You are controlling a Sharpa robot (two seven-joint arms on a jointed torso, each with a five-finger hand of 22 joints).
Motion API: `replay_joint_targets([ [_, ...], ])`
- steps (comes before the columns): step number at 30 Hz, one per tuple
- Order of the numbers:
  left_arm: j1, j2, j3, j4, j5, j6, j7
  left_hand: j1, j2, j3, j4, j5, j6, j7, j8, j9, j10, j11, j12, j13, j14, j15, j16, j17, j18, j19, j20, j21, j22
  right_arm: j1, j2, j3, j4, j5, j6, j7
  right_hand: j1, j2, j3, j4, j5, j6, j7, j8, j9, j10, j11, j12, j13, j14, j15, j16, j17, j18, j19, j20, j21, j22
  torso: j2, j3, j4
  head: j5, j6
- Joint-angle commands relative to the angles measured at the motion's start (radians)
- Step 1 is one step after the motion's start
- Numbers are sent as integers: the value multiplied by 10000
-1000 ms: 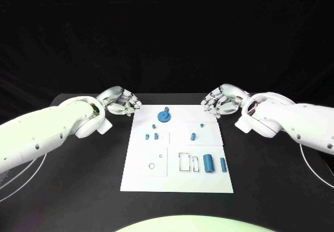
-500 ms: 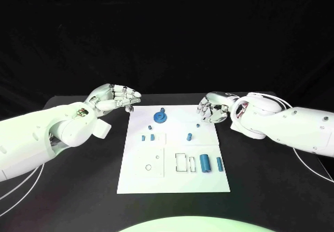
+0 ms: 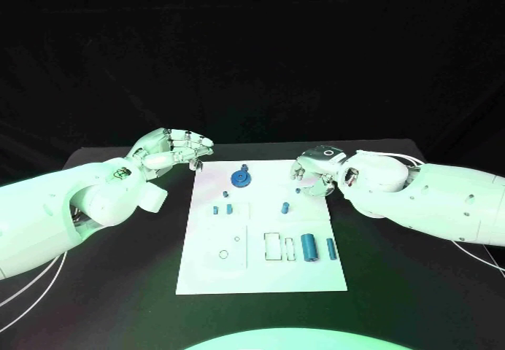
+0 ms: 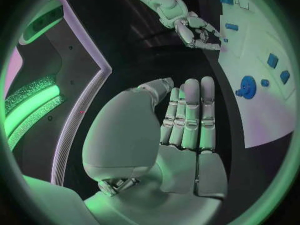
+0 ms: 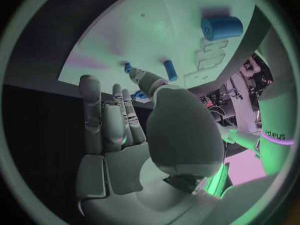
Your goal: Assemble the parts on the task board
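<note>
Task board (image 3: 263, 270) at table centre, parts unassembled, round wheel (image 3: 242, 177) at 12 o'clock; left hand (image 3: 171, 149) and right hand (image 3: 316, 169) both empty, fingers loosely extended; approach chosen part squarely.

**Left hand held empty beside the task board**

The left hand (image 4: 181, 135) rises through the middle of the picture, palm facing the camera, fingers (image 4: 192, 110) straight and close together, holding nothing. Beyond it lies the black table (image 4: 156, 60), and on it the white task board (image 4: 262, 70) with a blue round part (image 4: 247, 86) and several small blue pieces (image 4: 272, 60). The right hand (image 4: 199, 32) hovers at the board's far edge, fingers curled.
</note>
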Motion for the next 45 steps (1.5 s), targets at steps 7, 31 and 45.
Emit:
replay_joint_targets([
  [7,-10,26,4,4,-29,177,195,-105,10,-41,7,19,-8,-3,19,5,52,1,43,12,55,-16,45,17,153,67,15,-65,-13,-91,-49,-34,84,-1334,100,176,55,-32,-251,104,42,35,-118,-22,33,-39,-58,52,25,556,-179,518,466,-217,284,-156,536,519,8,-3,7,-9,17],
  [31,-12,52,2,-67,-136,-32,-89,-76,50,-32,13,36,-85,31,-15,-9,-20,25,9,2,35,-5,82,63,151,121,10,-97,-44,-313,199,-37,-363,-670,-200,294,181,117,1093,492,-439,283,22,62,171,538,17,256,-12,604,0,1297,1041,-415,722,-77,1515,1576,9,5,9,59,-51],
  [45,-12,92,2,-45,-177,-312,46,-10,68,-15,-25,42,-102,52,-20,-11,-8,30,25,11,31,-5,101,85,152,154,5,-100,-52,-420,378,-36,-473,-437,18,434,198,250,1363,518,-530,352,46,125,242,666,40,262,-11,582,82,1342,1016,-414,688,-10,1549,1661,22,-3,19,61,-114],
])
